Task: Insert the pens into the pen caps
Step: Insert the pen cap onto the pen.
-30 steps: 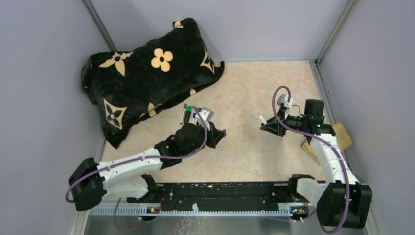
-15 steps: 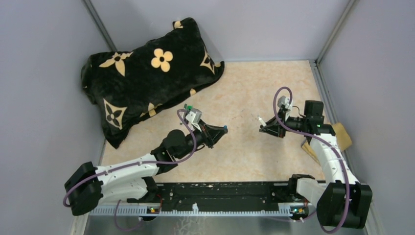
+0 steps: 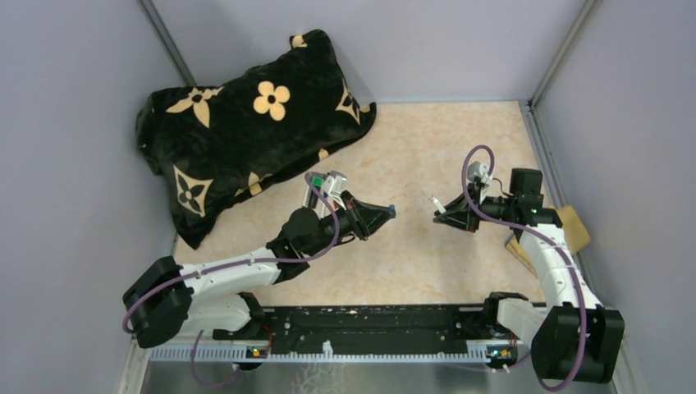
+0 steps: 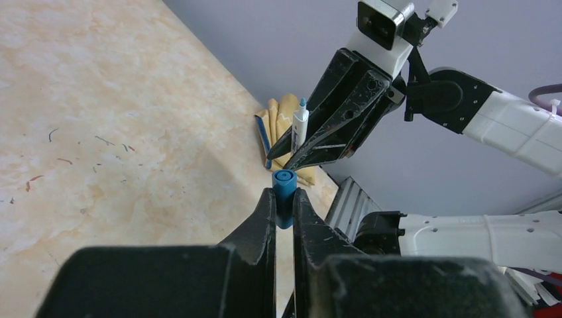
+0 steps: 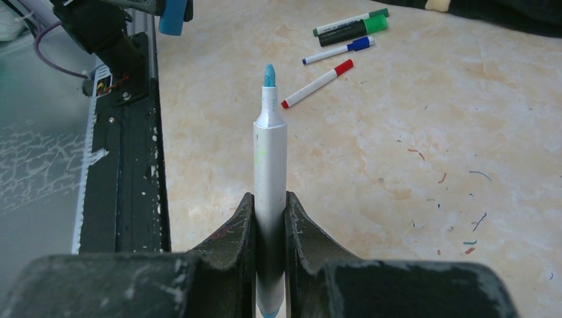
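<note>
My left gripper (image 3: 389, 212) is shut on a blue pen cap (image 4: 285, 187), which sticks out past the fingertips (image 4: 284, 199) with its round end facing the camera. My right gripper (image 3: 441, 215) is shut on a white pen (image 5: 270, 152) with a bare blue tip, pointing up. The pen also shows in the left wrist view (image 4: 299, 126), just above the cap and apart from it. The cap shows in the right wrist view (image 5: 173, 16). Several capped pens lie on the table: red-ended (image 5: 317, 84), blue-ended (image 5: 338, 50), and a thick black one with a green end (image 5: 351, 30).
A black pillow with tan flowers (image 3: 246, 123) fills the far left. A tan cloth item (image 3: 574, 226) lies at the right edge behind the right arm. The black base rail (image 3: 369, 324) runs along the near edge. Grey walls enclose the table.
My left gripper has risen and turned with the blue cap, closing a little of the gap to the right gripper. The right gripper with the pen has barely moved.
</note>
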Controlling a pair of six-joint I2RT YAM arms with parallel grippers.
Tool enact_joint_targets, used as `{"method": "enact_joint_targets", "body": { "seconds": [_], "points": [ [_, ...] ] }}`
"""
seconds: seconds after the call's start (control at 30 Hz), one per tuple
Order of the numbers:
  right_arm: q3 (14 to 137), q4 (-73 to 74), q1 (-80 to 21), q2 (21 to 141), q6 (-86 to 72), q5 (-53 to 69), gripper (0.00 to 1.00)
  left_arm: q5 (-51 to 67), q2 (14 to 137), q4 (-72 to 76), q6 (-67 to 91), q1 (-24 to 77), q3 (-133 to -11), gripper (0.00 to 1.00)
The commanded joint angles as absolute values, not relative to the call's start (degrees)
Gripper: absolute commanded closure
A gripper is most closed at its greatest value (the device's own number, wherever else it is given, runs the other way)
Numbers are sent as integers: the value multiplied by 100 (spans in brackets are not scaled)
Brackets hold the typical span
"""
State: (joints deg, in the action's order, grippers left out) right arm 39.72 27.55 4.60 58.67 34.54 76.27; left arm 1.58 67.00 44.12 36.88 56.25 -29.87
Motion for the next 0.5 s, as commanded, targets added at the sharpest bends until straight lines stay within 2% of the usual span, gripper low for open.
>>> {"method": "enact_joint_targets", "body": {
  "seconds": [0.0, 0.47],
  "points": [
    [3906, 2700, 390, 5803, 3630, 7936, 100, 256, 6847, 4790, 4020, 5590, -3179, 100],
    [3860, 2654, 275, 5801, 3613, 7923, 100, 288, 7246, 4917, 4343, 5572, -3343, 100]
  ]
}}
